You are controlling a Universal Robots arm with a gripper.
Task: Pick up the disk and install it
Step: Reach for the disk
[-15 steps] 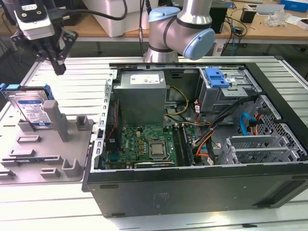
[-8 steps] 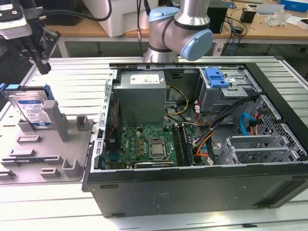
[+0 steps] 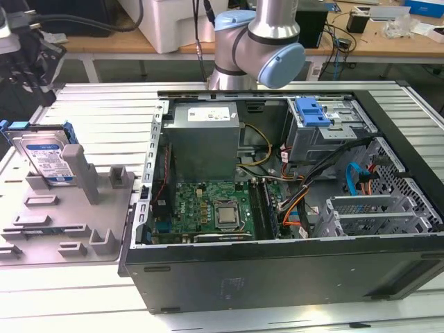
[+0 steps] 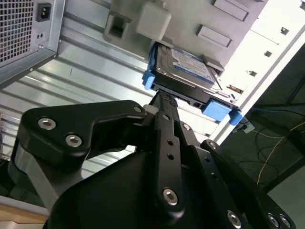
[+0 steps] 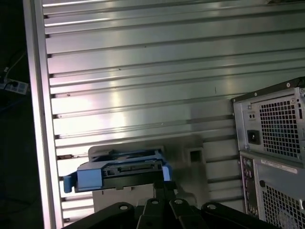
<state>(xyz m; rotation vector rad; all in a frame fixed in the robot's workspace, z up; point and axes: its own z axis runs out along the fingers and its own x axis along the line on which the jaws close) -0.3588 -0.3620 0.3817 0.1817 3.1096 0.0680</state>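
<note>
- Exterior view: a flat silver hard drive with a white-and-blue label and a blue plastic carrier rail, the disk (image 3: 47, 158), stands on edge and leans back in a grey plastic fixture (image 3: 76, 222) at the exterior view's left.
- The disk's label faces the camera, and a grey upright post of the fixture rises just beside it.
- The fixture lies on a ribbed aluminium desk (image 3: 104, 104), right next to an open black computer case (image 3: 277, 277) lying on its side.
- Inside the case are a green motherboard (image 3: 208, 208), a silver power supply box (image 3: 205, 139) and a metal drive cage topped by a blue plastic latch bracket (image 3: 312, 111).
- A silver-and-pale-blue robot arm (image 3: 267, 28) rises behind the case, well apart from the disk.
- Second wrist view: the black gripper (image 4: 164, 99) has its fingers drawn together and holds nothing.
- Its tip points at the near edge of the disk, which sits in the fixture beyond it.
- The perforated rear panel of the case shows to one side.
- First wrist view: the gripper's black knuckles converge to a single closed tip.
- The disk sits edge-on in the fixture on the desk, with its blue rail ends showing, and the rear of the case stands off to the side.
</note>
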